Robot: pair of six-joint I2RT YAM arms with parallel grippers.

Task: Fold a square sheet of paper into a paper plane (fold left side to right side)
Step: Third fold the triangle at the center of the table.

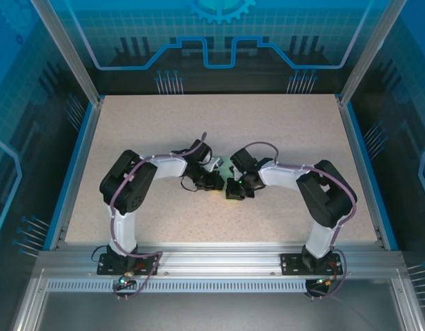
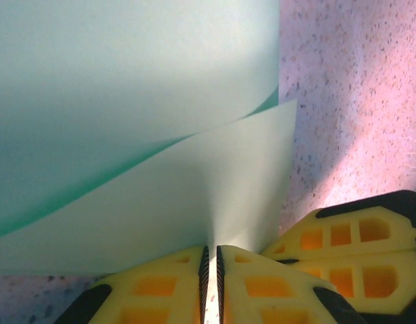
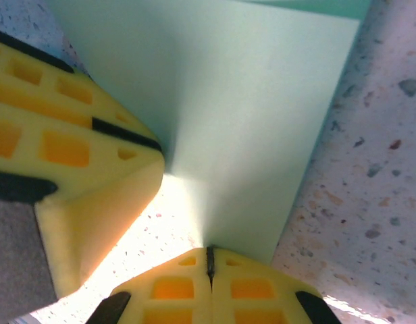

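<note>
Your stock: one square sheet of paper (image 2: 127,101), curled over tabletop (image 2: 356,101); left pincer (image 2: 210,270), right pincer (image 3: 209,260) both clamped on it.

Left arm (image 1: 130,186) and right arm (image 1: 328,194), elbows out, forearms angled inward to the square sheet of paper (image 2: 147,202); left gripper (image 2: 210,268) pinched on its edge, right gripper (image 3: 209,262) clamped just beside it, both jaws closed.
</note>
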